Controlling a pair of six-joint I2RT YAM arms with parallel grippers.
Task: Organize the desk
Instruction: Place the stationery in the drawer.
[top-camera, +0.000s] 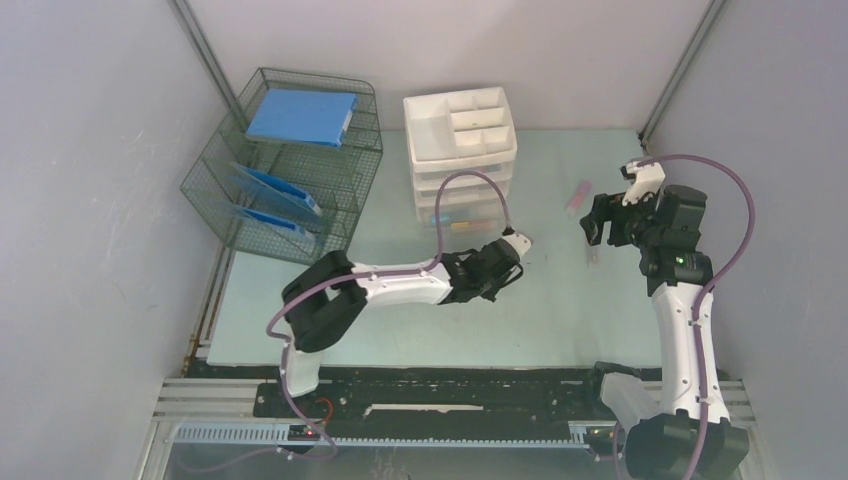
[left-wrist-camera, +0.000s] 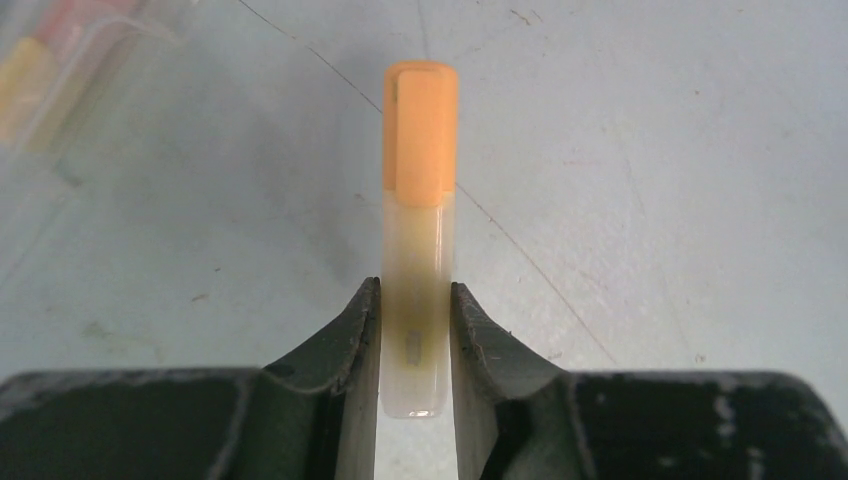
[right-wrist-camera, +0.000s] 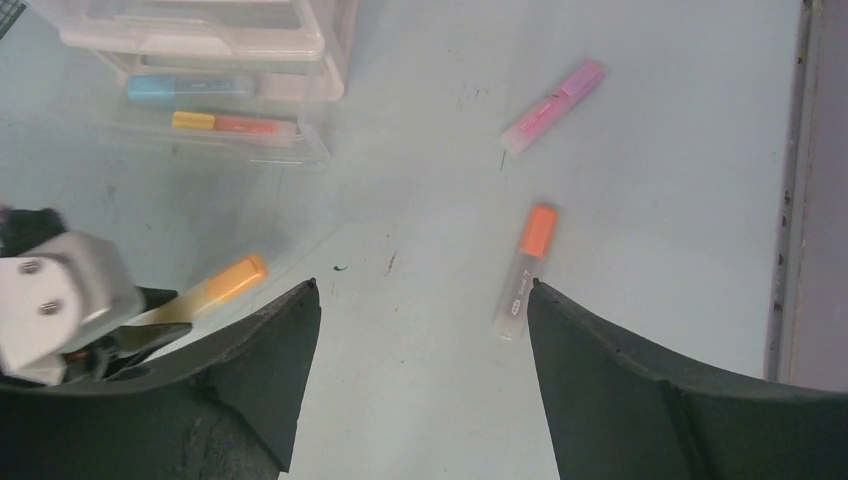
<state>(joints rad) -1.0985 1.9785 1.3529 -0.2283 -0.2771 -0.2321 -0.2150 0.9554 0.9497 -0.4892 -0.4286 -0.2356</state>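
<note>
left claw (left-wrist-camera: 415, 290) held light-orange-capped clear plastic highlighter (left-wrist-camera: 420, 140), right claw (right-wrist-camera: 425, 290) wide, empty; pink highlighter (right-wrist-camera: 553, 105) and orange-capped highlighter (right-wrist-camera: 525, 270) lay unsorted on mint-green desk (top-camera: 560, 310).

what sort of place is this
Probably a lab robot cell staged as an office desk: bare panel walls box in the desk, which carries a wire file rack and a drawer unit.
</note>
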